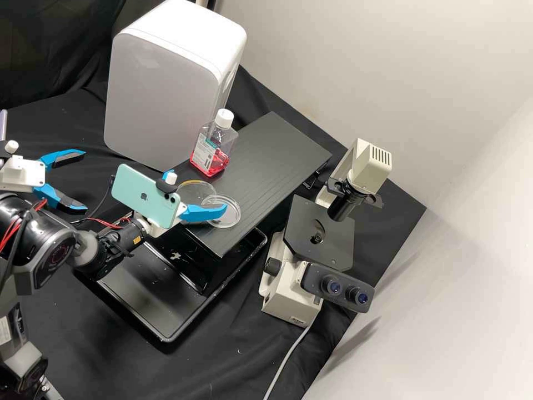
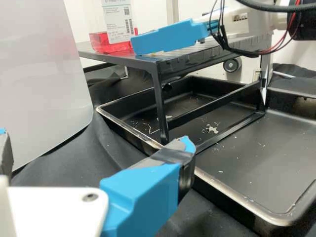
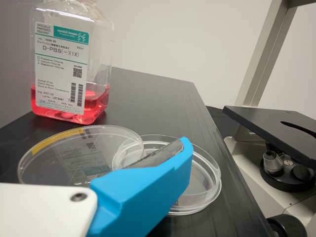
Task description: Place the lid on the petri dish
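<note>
While the right gripper (image 1: pixel 195 194) hovers, fingers spread, over the raised platform (image 1: pixel 266 150), the lid (image 3: pixel 79 153) lies ungrasped beside the uncovered petri dish (image 3: pixel 202 173), rims touching; the left gripper (image 1: pixel 83 179), fingers likewise spread, hangs well apart.

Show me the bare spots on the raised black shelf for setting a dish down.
Crowded: the shelf's end with the bottle, the yellow-marked dish half and the plain dish half. Free: the whole stretch from those to the edge facing the microscope.
</note>
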Robot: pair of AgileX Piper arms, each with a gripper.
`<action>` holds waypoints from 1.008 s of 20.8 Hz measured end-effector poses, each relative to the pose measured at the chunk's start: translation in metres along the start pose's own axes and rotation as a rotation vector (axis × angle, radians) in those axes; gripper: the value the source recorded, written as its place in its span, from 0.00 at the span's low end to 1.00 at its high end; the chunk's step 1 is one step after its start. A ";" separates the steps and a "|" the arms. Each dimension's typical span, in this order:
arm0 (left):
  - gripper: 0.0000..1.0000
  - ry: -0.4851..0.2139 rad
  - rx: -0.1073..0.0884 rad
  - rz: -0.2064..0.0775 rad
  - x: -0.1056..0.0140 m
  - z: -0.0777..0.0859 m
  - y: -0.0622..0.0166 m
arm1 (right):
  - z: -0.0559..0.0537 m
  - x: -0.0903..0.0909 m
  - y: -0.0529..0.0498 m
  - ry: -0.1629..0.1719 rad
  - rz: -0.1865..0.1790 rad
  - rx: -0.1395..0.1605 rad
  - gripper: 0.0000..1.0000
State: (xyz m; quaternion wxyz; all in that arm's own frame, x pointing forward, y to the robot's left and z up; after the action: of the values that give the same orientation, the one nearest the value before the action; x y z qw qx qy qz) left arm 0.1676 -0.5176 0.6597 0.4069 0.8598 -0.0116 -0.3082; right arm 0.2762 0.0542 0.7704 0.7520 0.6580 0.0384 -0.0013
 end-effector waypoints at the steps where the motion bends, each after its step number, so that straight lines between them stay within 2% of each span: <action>1: 1.00 0.000 0.000 0.000 0.000 0.000 0.0000 | 0.000 0.000 -0.001 0.004 0.007 0.000 1.00; 6: 1.00 0.000 0.000 0.000 0.000 0.000 0.0000 | 0.001 -0.004 -0.001 0.001 0.004 -0.002 1.00; 9: 1.00 0.000 0.000 0.000 0.000 0.000 0.0000 | 0.001 -0.009 0.005 -0.001 0.021 0.002 1.00; 15: 1.00 0.000 0.000 0.000 0.000 0.000 0.0000 | -0.005 -0.025 0.024 0.017 0.091 0.023 1.00; 17: 1.00 0.000 0.000 0.000 0.000 0.000 0.0000 | -0.005 -0.027 0.027 0.020 0.104 0.024 1.00; 21: 1.00 0.002 0.003 -0.009 0.001 0.000 -0.0024 | -0.003 -0.027 0.027 0.010 0.107 0.026 1.00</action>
State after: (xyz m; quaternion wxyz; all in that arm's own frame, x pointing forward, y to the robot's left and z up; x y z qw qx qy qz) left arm 0.1678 -0.5160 0.6578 0.4041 0.8608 -0.0076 -0.3092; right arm 0.2501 0.0593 0.7984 0.7421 0.6689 0.0068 0.0415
